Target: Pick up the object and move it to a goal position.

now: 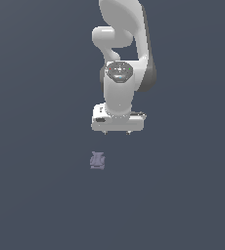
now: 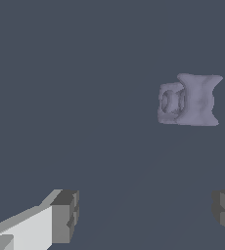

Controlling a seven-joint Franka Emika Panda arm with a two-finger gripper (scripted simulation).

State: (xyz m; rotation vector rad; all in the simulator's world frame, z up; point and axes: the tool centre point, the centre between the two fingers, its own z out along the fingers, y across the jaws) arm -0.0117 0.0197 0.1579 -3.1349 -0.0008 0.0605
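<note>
Below the arm lies the object (image 1: 98, 160), a pale lavender-grey, ridged lump.

- We record a glossy white robot arm (image 1: 120, 29) of rounded, bulbous links, with dark grey shading along one flank.
- We note a round dark grey cap (image 1: 119, 72) with small red and green flecks on the wrist joint.
- We list a flat white box-shaped gripper (image 1: 117, 132), black mark on its face.
- We see dark grey blocky fingertips (image 2: 65, 215) on white fingers.
</note>
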